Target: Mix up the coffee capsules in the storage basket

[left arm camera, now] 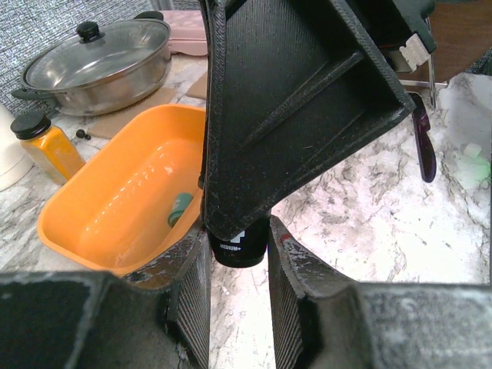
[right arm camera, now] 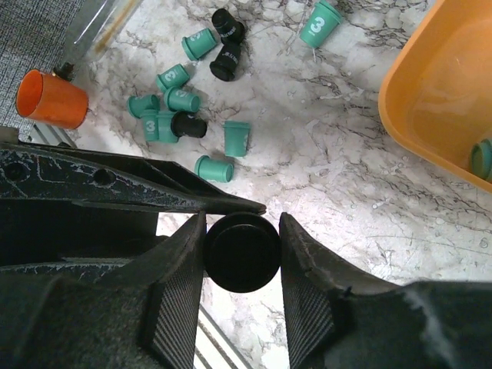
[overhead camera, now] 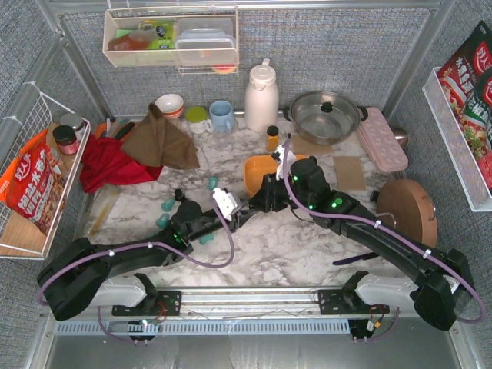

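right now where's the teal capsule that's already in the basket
In the left wrist view the teal capsule lies on the floor of the orange basket, by its wall on the picture's right.

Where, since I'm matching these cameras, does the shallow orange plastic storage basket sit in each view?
Top external: shallow orange plastic basket mid-picture, partly hidden.
Left wrist: left of centre.
Right wrist: upper right corner, cut by the edge.
Shared landmark: the teal-green cup-shaped capsule lying inside it, seen by both wrist cameras, not from above.
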